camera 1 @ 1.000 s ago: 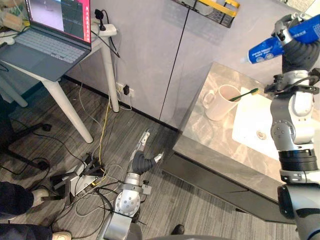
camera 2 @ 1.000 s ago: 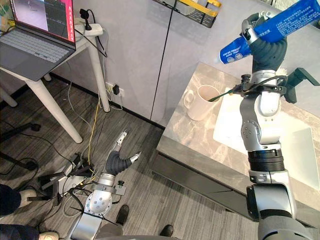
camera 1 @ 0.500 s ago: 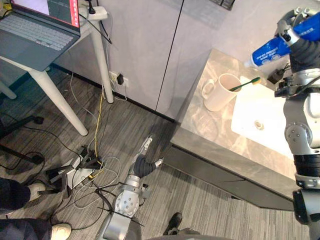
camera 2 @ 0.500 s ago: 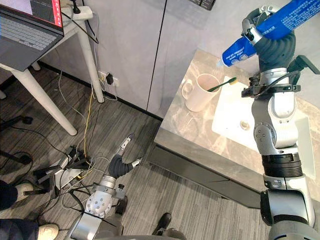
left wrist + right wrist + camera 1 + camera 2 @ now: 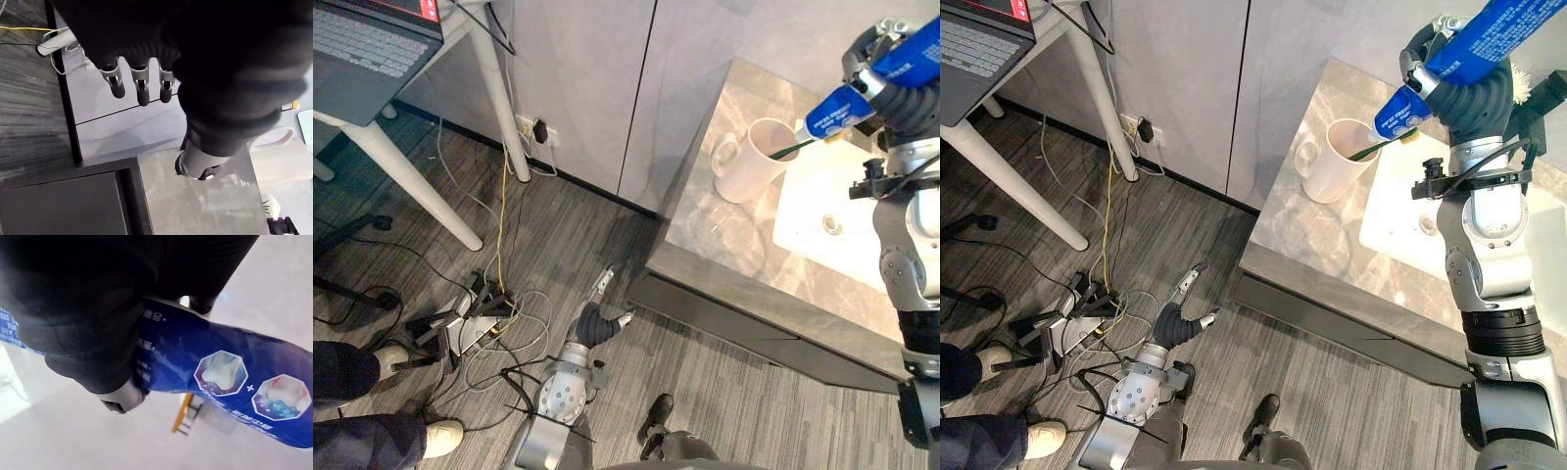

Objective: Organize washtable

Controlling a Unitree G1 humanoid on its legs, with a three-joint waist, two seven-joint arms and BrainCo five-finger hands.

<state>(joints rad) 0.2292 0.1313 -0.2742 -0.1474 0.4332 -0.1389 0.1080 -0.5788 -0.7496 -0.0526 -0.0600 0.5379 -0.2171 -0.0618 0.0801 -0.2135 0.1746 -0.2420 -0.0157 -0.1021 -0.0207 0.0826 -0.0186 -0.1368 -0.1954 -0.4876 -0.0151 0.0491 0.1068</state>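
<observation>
Right hand (image 5: 1467, 98) tight around blue toothpaste tube (image 5: 1496, 31), long axis slanted, cap end down toward mug (image 5: 1332, 168).

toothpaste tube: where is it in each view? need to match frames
Left eye view: toothpaste tube upper right, cap end by the mug.
Right eye view: tube upper right, likewise.
Right wrist view: tube across the middle, close up.
Shared landmark: right robot hand curled round it.

The mug (image 5: 749, 162) stands on the counter (image 5: 720, 240), just left of the sink (image 5: 832, 235), with the toothbrush (image 5: 791, 149) in it. The tube (image 5: 832, 106) in the right hand (image 5: 906, 98) is above the mug's rim. Far left, a desk (image 5: 406, 186) bears a laptop (image 5: 362, 49). Cables (image 5: 499, 304) lie on the floor (image 5: 587, 235).
</observation>
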